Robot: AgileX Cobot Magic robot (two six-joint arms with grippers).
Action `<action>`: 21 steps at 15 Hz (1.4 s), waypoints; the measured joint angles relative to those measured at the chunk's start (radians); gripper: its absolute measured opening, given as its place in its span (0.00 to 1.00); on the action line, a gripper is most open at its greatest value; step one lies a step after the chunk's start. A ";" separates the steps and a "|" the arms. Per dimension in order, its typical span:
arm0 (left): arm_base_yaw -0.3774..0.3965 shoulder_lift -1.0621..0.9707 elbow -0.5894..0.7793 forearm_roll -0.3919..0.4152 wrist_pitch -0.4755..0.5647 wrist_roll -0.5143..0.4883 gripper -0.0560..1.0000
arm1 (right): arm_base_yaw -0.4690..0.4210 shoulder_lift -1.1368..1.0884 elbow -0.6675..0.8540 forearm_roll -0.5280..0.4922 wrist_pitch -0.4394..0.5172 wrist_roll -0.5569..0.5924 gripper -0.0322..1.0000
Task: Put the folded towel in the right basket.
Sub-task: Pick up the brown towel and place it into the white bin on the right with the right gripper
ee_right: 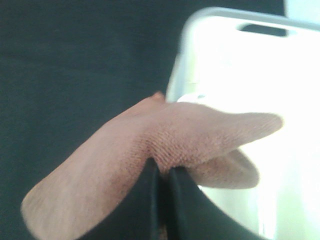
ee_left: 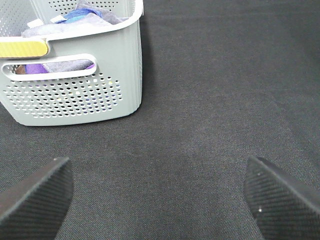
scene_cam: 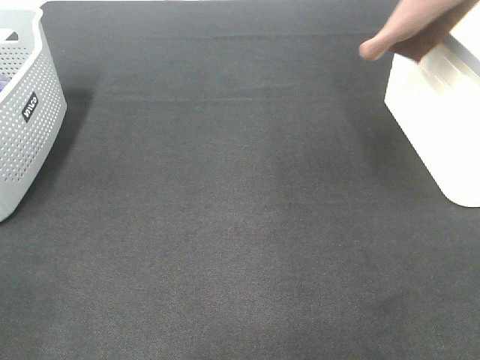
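The folded towel is pinkish-brown and hangs in the air at the far right, over the left rim of the white right basket. In the right wrist view my right gripper is shut on the towel, its black fingers pinched together on the fold. One end of the towel reaches over the white basket's rim. My left gripper is open and empty, high over the black cloth, with its fingertips wide apart. It does not show in the exterior view.
A grey perforated basket stands at the left edge and holds several coloured cloths. It sits just ahead of my left gripper in the left wrist view. A black cloth covers the table.
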 joint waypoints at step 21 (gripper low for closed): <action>0.000 0.000 0.000 0.000 0.000 0.000 0.88 | -0.336 0.194 0.000 0.238 -0.020 -0.007 0.65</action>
